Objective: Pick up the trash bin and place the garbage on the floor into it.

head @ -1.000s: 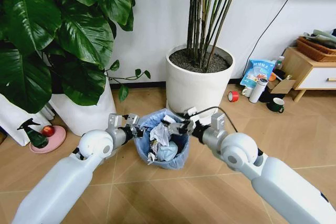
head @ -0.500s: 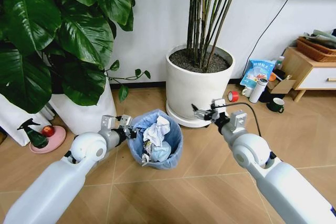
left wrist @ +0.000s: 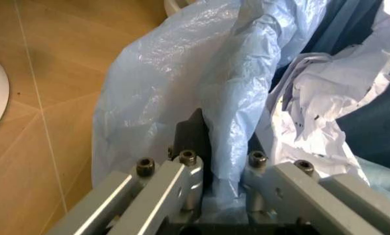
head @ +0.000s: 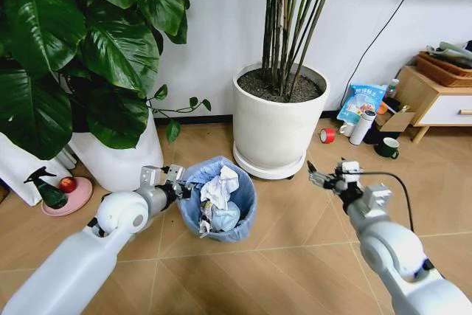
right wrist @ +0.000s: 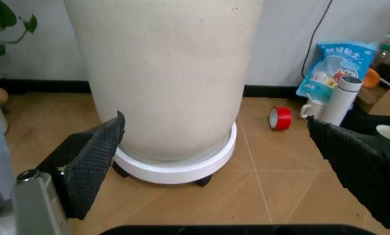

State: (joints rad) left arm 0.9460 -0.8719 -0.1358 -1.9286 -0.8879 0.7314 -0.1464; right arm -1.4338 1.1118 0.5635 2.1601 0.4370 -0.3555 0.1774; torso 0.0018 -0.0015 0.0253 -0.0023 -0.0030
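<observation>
While the left tool pinches the rim of the trash bin, its two fingers closed on the crinkly blue bag and the dark wall under it, the bin stands on the floor between the leafy plant's white pot and the big round pot. Inside the bin I see the garbage, crumpled white paper and a bluish wrapper, piled up to the rim. The right tool hangs in the air well apart from the bin, on its right side, with its black pads spread wide and nothing between them; it faces the round pot and a red tape roll.

The risk I see is the one-sided grip. If the bin is lifted or tilted from this single edge, the thin bag may slip off the rim, or the bin may swing and let the top paper fall out. Also the right tool is near the round pot and could bump it when it turns
</observation>
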